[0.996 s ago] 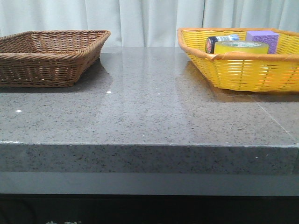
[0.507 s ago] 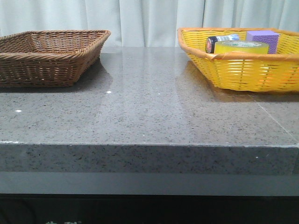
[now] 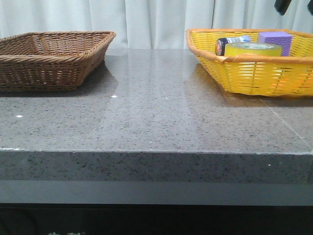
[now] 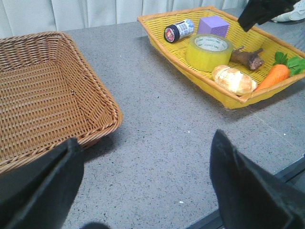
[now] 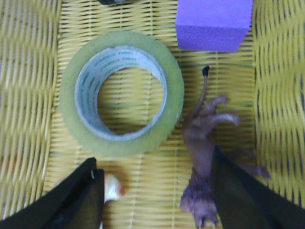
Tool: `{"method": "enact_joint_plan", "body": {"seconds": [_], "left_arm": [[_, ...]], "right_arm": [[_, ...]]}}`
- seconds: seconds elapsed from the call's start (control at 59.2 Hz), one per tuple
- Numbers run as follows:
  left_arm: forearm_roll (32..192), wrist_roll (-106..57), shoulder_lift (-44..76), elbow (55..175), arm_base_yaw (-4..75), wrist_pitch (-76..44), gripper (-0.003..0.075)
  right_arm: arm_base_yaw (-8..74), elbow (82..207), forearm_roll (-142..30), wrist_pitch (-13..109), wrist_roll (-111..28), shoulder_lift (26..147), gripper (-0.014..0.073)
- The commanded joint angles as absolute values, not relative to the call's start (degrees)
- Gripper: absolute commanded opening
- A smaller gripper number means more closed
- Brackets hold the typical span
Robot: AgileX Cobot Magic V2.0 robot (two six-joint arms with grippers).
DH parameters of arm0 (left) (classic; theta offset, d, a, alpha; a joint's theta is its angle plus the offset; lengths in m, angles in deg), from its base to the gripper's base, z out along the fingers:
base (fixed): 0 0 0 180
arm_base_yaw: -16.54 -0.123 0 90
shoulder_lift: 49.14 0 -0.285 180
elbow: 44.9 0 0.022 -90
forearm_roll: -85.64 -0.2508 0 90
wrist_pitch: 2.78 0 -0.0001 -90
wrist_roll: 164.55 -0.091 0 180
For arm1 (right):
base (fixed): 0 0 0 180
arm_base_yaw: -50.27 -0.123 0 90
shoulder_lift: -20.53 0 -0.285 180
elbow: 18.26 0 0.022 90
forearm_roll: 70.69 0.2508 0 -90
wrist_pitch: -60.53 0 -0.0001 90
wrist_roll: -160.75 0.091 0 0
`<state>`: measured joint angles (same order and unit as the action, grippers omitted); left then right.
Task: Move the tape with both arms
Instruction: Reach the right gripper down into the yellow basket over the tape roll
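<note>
So, tape (image 4: 208,49) lying flat in the yellow basket (image 4: 228,99) at upper right of the left wrist frame, beside a purple block (image 4: 213,25). Right gripper (image 5: 155,191) spread wide directly above it, fingers clear of the roll. Left gripper (image 4: 145,183) wide too, holding nothing.

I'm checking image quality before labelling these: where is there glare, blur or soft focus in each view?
Front view: the polished table carries pale reflections of the curtain; baskets are sharp. Left wrist view: the near fingers are dark and soft, the tape fairly crisp. Right wrist view: everything is slightly blurred, including the tape and purple block.
</note>
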<state>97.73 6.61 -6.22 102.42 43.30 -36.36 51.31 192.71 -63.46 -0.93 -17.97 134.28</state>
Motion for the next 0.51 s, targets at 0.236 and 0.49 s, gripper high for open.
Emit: {"method": "enact_joint_plan", "body": {"seconds": [0.236,0.49], "left_arm": [[98.71,6.55,-5.86,104.37,43.78,-32.11,0.0545],[98.71,6.55,-5.86,104.37,43.78,-32.11,0.0545]], "right_arm": [[52.07,205.59,-63.02,-0.31,-17.17,142.62,0.0462],[52.07,206.69,-62.96,0.45,-17.17,146.99,0.041]]}}
